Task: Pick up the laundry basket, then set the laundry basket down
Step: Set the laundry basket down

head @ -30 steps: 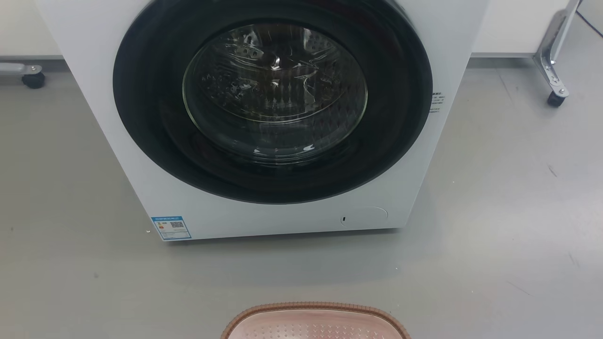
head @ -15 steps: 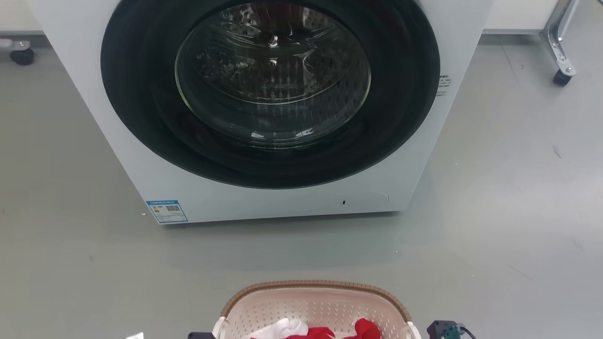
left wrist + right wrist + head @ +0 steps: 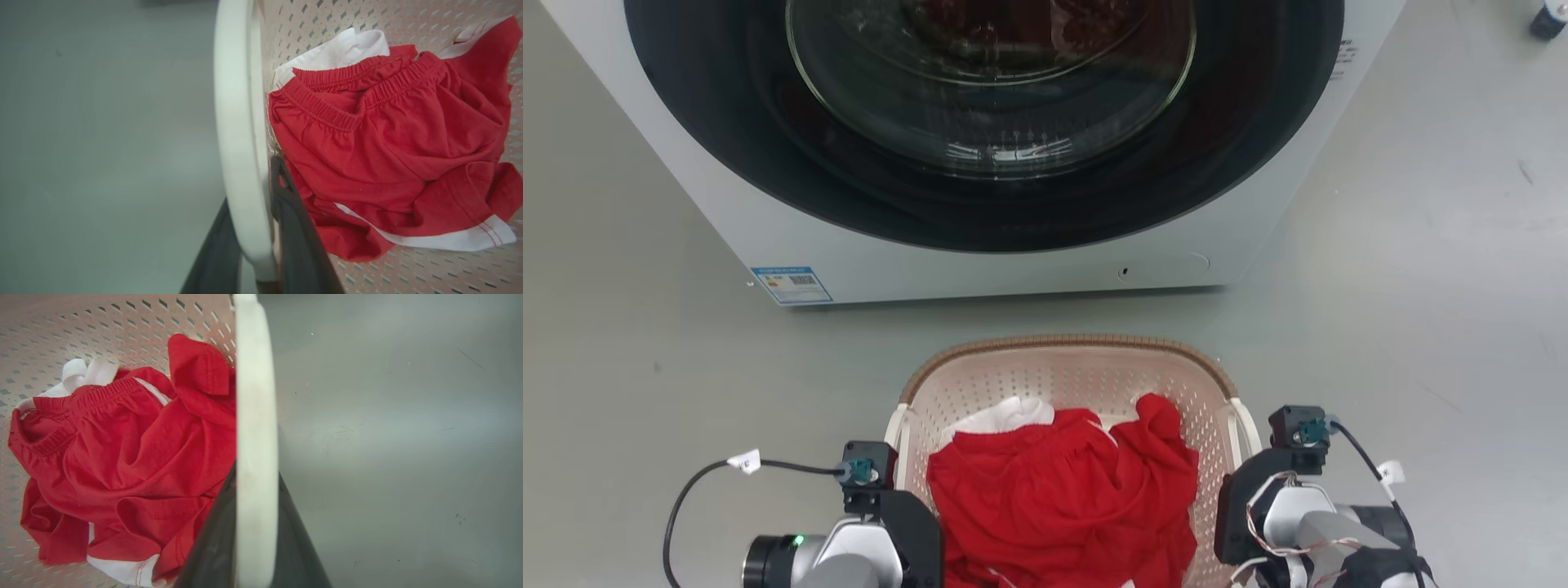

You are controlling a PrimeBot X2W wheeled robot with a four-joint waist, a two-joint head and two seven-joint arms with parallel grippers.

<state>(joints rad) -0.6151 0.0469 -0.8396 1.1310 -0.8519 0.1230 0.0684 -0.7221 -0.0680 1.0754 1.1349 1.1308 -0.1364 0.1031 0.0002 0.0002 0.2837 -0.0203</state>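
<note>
The laundry basket (image 3: 1062, 347), pale pink with a brown woven rim, is on or just over the grey floor in front of the washing machine. It holds red clothes (image 3: 1062, 490) and a white garment (image 3: 1001, 416). My left gripper (image 3: 894, 523) is at the basket's left white handle (image 3: 897, 425). In the left wrist view my left gripper (image 3: 253, 183) is shut, one dark finger on each side of that handle (image 3: 239, 122). My right gripper (image 3: 1245, 498) is at the right handle (image 3: 1245, 425). In the right wrist view my right gripper (image 3: 257, 473) is also shut astride its handle (image 3: 255, 396).
The white washing machine (image 3: 980, 273) with its dark round door (image 3: 988, 188) stands just beyond the basket. A black caster (image 3: 1547, 18) shows at the top right. Grey floor (image 3: 1421, 286) spreads to the left and right of the basket.
The head camera has dipped downward, so the whole picture has shifted. More of the basket, the red clothes and both grippers at the handles have come into view. The rim now looks nearer the machine's base.
</note>
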